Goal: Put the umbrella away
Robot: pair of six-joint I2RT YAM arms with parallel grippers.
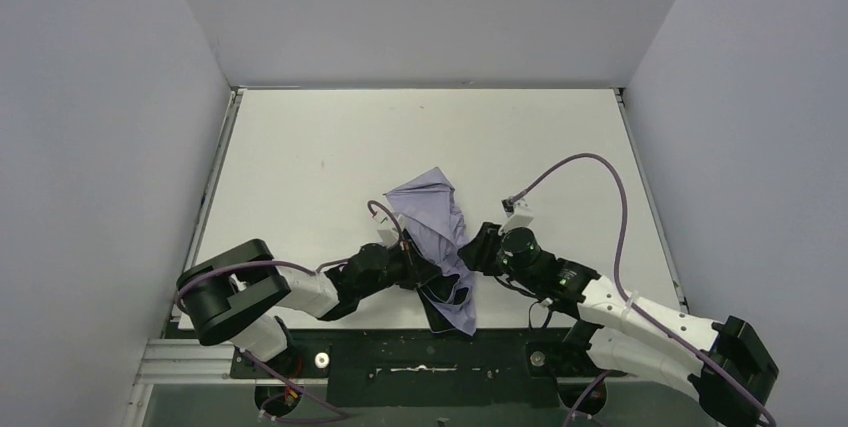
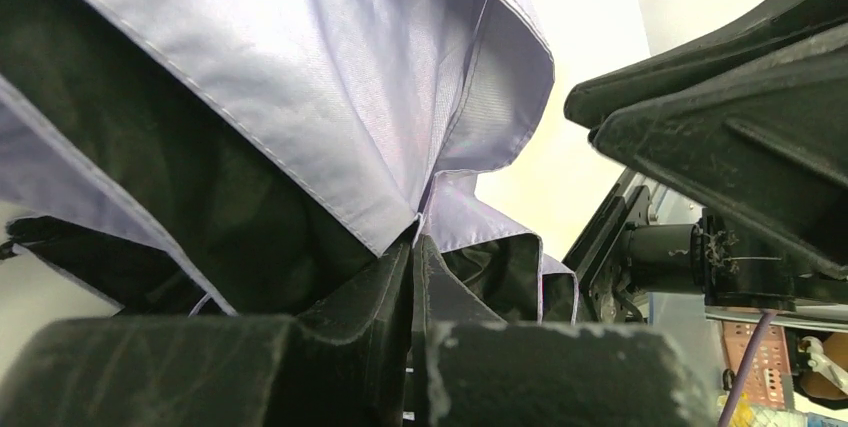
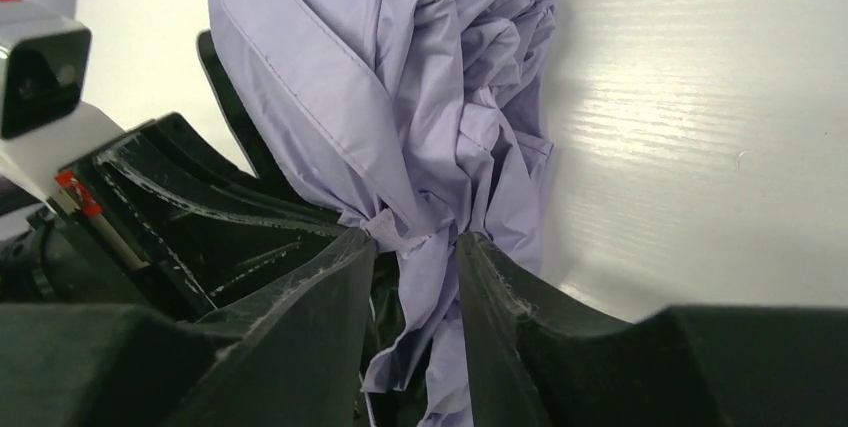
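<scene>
the umbrella point(image 1: 432, 232) lay on the table point(image 1: 300, 147), near the front edge, right between the two arms. it was not neat yet. its cloth point(image 3: 440, 97) was loose and bunched up. its long way ran from far to near, and the near end tipped a bit to the right.

the left pincer point(image 1: 416, 269) was at the umbrella's left side, touching it. its fingers point(image 2: 350, 317) were pressed together. a thin fold of cloth went in at their tips, so it looked like it was pinching the cloth.

the right pincer point(image 1: 472, 251) was at the umbrella's right side, just as close. its fingers point(image 3: 330, 287) stood apart, with a bunch of cloth by their tips. i could not tell if they squeezed that bunch, or even touched it.

so the umbrella lay side on to both pincers, one on each side of its middle. neither arm was nearer. i think the next move needs the right pincer to take a new hold somewhere along the long way, while the left one stops the cloth from sliding. the loose cloth could slip, or catch on a finger.
</scene>
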